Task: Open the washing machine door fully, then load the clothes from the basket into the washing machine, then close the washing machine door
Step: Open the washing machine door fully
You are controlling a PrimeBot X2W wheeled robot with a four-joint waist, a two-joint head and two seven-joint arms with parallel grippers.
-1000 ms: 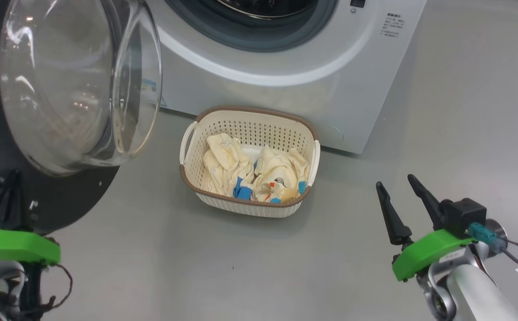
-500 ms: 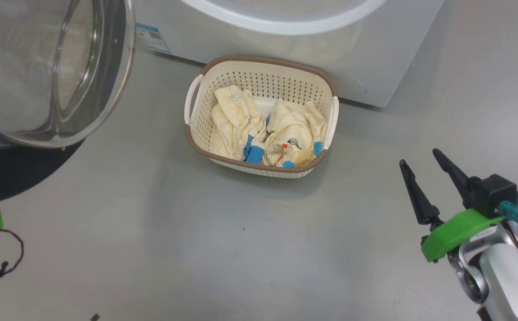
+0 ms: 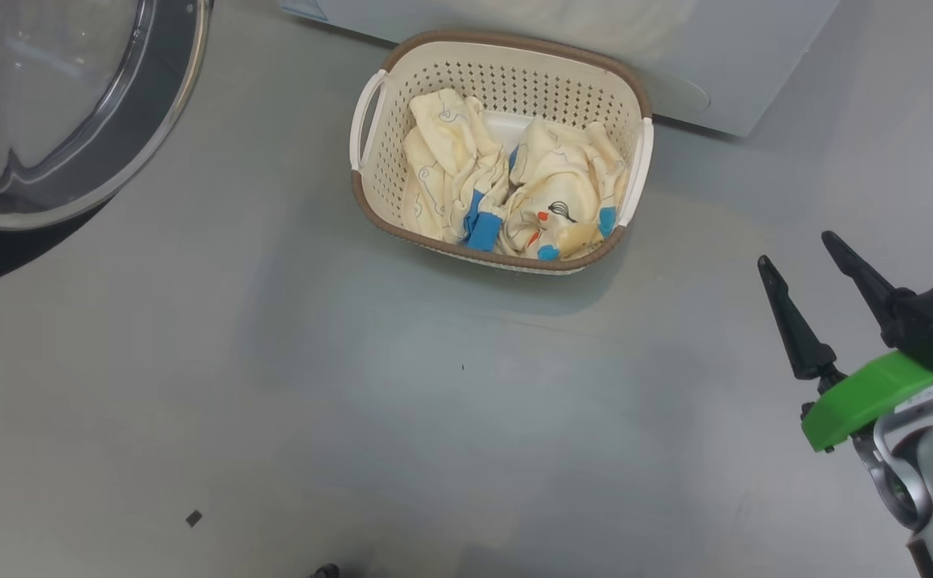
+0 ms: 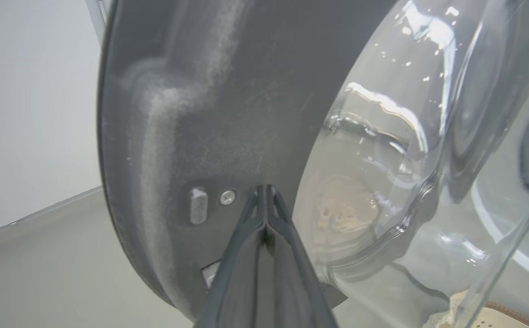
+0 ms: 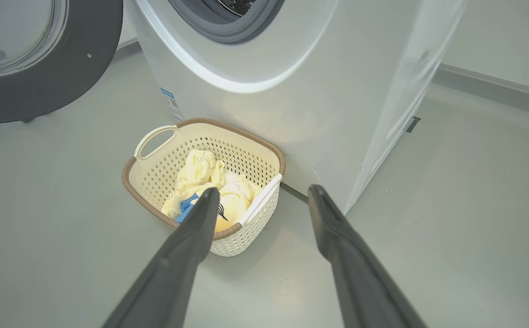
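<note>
Door (image 4: 191, 114) open, loading next: my left fingers (image 4: 255, 255) pressed together by it, right fingers (image 3: 792, 321) spread, which I should lower onto clothes (image 3: 547, 185) in the basket (image 3: 507, 40).

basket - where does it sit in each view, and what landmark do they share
Head view: basket upper centre, just in front of the washer.
Left wrist view: a sliver of its rim in the bottom right corner, under the door's glass.
Right wrist view: left of centre, before the washer.
Shared landmark: the open door, to the basket's left.
</note>
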